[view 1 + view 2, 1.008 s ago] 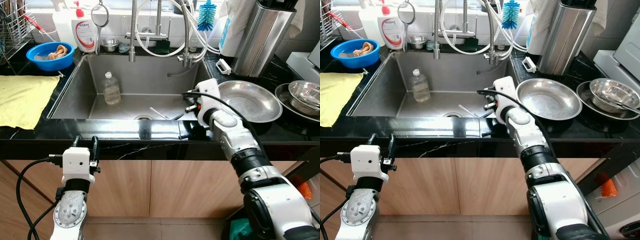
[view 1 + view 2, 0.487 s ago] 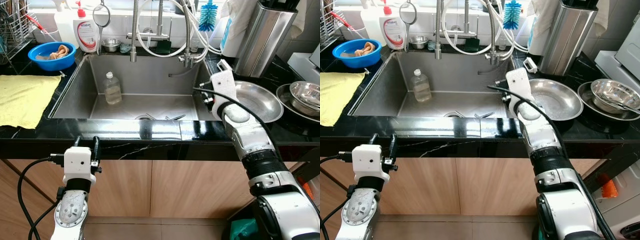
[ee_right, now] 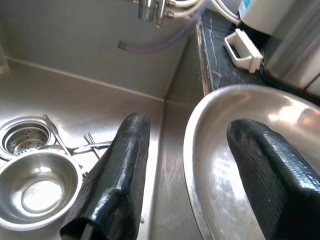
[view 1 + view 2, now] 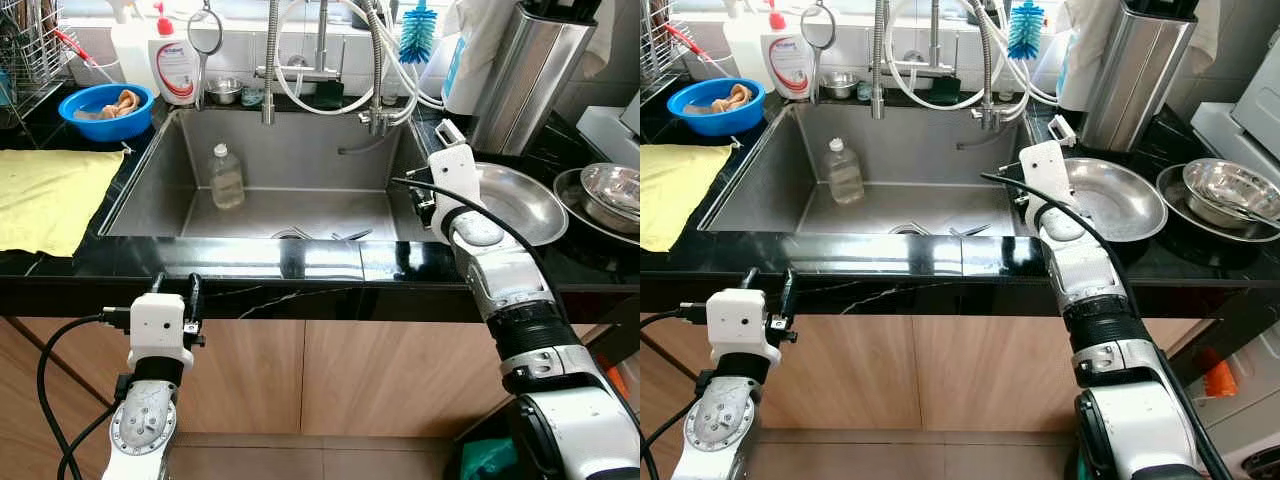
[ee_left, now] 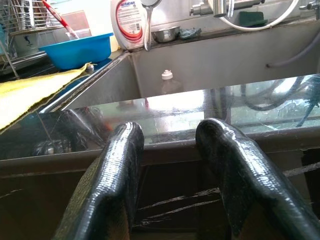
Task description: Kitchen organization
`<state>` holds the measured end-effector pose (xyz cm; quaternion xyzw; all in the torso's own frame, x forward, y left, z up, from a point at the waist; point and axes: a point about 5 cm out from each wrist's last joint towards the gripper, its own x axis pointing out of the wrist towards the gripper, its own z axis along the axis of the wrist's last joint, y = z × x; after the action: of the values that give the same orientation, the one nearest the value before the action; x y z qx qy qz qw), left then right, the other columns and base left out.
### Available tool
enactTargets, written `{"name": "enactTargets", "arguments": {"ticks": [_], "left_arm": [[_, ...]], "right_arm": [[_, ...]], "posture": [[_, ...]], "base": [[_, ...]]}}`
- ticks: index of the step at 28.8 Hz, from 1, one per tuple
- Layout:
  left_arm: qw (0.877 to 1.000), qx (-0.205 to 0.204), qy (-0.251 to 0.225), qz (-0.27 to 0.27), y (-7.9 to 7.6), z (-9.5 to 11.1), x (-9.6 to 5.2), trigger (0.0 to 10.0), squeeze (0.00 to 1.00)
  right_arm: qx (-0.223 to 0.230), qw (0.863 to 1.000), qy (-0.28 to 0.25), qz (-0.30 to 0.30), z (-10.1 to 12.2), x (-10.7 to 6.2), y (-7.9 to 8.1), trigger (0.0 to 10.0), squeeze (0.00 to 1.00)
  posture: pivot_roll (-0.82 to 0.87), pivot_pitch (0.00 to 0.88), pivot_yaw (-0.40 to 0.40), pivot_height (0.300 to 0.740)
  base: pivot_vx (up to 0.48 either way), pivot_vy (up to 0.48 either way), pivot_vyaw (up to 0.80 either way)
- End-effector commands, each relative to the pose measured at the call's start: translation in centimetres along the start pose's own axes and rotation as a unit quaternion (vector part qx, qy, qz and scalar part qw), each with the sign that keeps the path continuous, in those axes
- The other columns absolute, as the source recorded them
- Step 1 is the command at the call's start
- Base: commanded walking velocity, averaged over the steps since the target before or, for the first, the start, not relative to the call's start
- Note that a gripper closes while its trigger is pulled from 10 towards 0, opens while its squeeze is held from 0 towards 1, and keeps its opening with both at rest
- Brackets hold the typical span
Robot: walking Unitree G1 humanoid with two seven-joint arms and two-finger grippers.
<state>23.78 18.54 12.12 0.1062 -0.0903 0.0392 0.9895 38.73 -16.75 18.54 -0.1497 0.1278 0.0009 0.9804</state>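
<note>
**Right arm poised over the basin's rim**

Black polished stone forms the table (image 4: 250, 262) around a brushed steel sink (image 4: 290, 160). Right gripper (image 3: 192, 165) hovers with fingers spread wide and empty, straddling the near rim of the wide, shallow steel basin (image 4: 520, 200), probably lining up a pinch on that thin edge. Left gripper (image 5: 172, 165), fingers parted, hangs idle in front of the table.

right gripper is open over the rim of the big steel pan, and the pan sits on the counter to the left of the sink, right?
Not quite. The right gripper is open, its fingers straddling the rim of the big steel pan, but the pan sits on the counter to the right of the sink, not the left. The left eye view shows this; the yellow cloth is what lies left of the sink.
</note>
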Motion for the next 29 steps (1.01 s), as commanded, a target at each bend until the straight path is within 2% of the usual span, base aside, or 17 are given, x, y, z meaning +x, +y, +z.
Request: {"name": "enactTargets", "arguments": {"ticks": [1,24,25,26,29], "left_arm": [[0.998,-0.003,0.050,-0.031,-1.0,-1.6,-0.7,10.0,0.00],[0.998,-0.004,0.056,-0.034,-0.9,-1.6,-0.7,10.0,0.00],[0.998,-0.004,0.056,-0.034,-0.9,-1.5,-0.7,10.0,0.00],[0.998,-0.004,0.056,-0.034,-0.9,-1.6,-0.7,10.0,0.00],[0.998,-0.004,0.056,-0.034,-0.9,-1.6,-0.7,10.0,0.00]], "right_arm": [[0.007,1.000,0.009,-0.008,-0.4,-0.1,-0.5,10.0,0.00],[0.030,0.998,0.048,-0.011,-2.1,0.1,-0.3,10.0,0.00],[0.031,0.998,0.048,-0.010,-2.1,0.1,-0.3,2.0,0.00],[0.032,0.998,0.047,-0.009,-2.1,0.1,-0.3,0.0,0.00],[0.032,0.998,0.046,-0.008,-2.0,0.1,-0.2,0.0,0.00]], "posture": [[-0.04,0.016,-0.052,0.740],[-0.04,0.028,-0.048,0.740],[-0.04,0.032,-0.048,0.740],[-0.04,0.034,-0.049,0.740],[-0.04,0.034,-0.048,0.740]], "base": [[0.000,0.000,0.00],[0.000,0.000,0.00],[0.000,0.000,0.00],[0.000,0.000,0.00],[0.000,0.000,0.00]]}}
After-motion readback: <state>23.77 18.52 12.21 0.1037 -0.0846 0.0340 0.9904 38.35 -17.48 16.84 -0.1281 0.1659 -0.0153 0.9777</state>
